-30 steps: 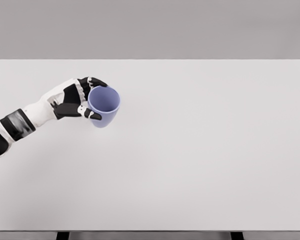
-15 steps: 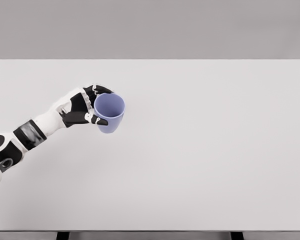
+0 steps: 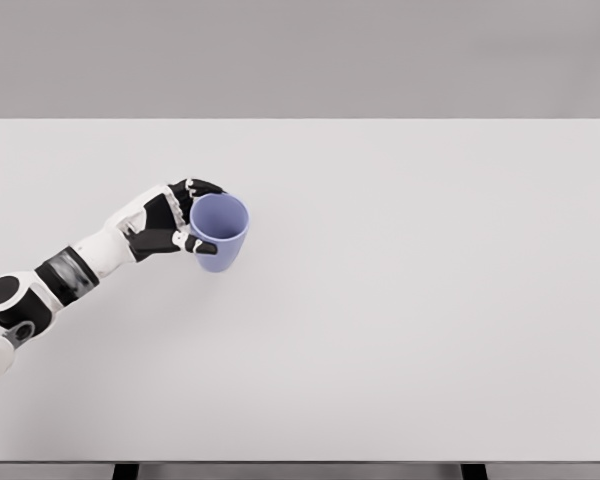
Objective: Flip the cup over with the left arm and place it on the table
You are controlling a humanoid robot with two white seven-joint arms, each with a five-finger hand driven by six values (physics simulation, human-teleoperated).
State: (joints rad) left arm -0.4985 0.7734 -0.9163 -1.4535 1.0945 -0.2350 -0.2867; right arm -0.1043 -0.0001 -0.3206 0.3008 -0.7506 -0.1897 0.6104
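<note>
Pale blue-violet handleless cup (image 3: 219, 232), smooth and plastic-looking, tapered to a narrower base. Mouth up, open rim facing the head camera, inside visible and bare. Stands upright or close to it, base at or just above the surface; contact with the table cannot be told from this angle. Position: left half of the table, about mid-depth.

Left hand (image 3: 167, 224), black-and-white five-finger hand, closed around the cup from the cup's left side. Upper fingers (image 3: 202, 188) curl over the far side of the rim; thumb (image 3: 197, 243) presses the near side of the wall. Grip sits high on the cup, near the rim. White forearm with dark wrist band runs down and left from the hand to the lower left edge of the view, elbow joint showing near that edge.

Large white rectangular table (image 3: 400, 320), matte top, fills most of the view. Two dark leg tops show at the near edge. Plain grey wall behind the far edge.
</note>
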